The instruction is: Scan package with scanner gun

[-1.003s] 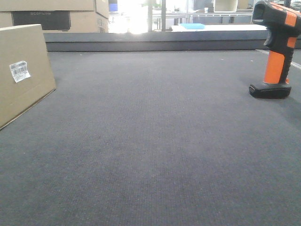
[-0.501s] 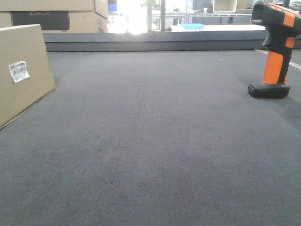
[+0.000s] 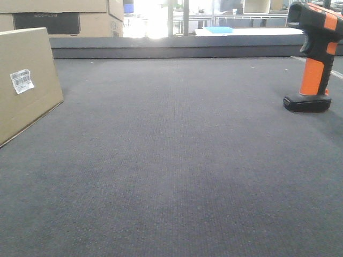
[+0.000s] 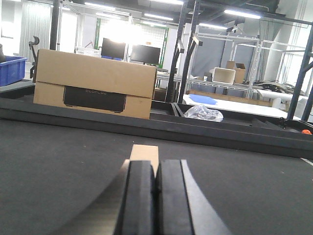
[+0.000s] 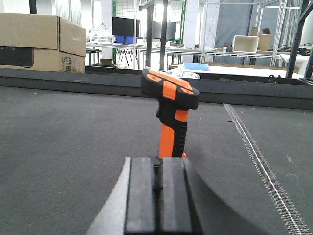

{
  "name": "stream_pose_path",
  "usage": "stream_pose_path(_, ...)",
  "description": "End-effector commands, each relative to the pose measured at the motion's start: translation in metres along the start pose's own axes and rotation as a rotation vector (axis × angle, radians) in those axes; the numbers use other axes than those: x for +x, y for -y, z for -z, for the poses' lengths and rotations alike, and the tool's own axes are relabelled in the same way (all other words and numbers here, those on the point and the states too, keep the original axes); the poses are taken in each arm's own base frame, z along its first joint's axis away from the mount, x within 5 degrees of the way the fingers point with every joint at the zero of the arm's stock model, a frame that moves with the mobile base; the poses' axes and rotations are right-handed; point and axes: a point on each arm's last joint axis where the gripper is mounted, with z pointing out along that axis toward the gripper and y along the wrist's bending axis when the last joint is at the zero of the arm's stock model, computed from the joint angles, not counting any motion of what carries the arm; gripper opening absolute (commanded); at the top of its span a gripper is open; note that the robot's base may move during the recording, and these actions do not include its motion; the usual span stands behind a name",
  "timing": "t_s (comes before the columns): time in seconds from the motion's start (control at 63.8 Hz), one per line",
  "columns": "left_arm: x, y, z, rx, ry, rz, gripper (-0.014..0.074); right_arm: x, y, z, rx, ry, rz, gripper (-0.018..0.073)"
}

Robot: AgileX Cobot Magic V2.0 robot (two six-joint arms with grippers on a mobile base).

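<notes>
Front view, package: small tan cardboard box [image 3: 24,80] at far left on the dark grey carpeted table [image 3: 177,160], leaning back, white barcode label [image 3: 22,81] facing the camera.
Front view, scanner: black-and-orange pistol-shaped scanner gun [image 3: 315,53] upright on its flat black foot at far right, well apart from the box.
Left wrist view: left gripper [image 4: 155,196] clenched, black pads touching, nothing between; box edge just beyond. Larger stacked cartons [image 4: 95,83] behind.
Right wrist view: right gripper [image 5: 156,193] clenched, empty; scanner stands directly ahead, untouched.
</notes>
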Motion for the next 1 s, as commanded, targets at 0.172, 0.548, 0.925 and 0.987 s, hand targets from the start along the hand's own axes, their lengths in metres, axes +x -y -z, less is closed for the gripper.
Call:
stream_pose_path(0.172,-0.002,0.000,0.001,0.004,0.020,0.011,-0.0111,-0.001,0.000,0.000,0.004,0.019,0.014,-0.0168)
stream_pose_path(0.548,-0.002,0.000,0.001,0.004,0.020,0.011,-0.0111,-0.001,0.000,0.000,0.004,0.019,0.014,-0.0168)
stream_pose_path(0.925,0.007,-0.001,-0.001,0.001,-0.005,0.011,-0.0111,-0.001,0.000,0.000,0.004,0.019,0.014,-0.0168)
stream_pose_path(0.987,0.019,-0.002,-0.004,0.004,-0.033,0.007,-0.0111,-0.001,0.000,0.000,0.004,0.019,0.014,-0.0168)
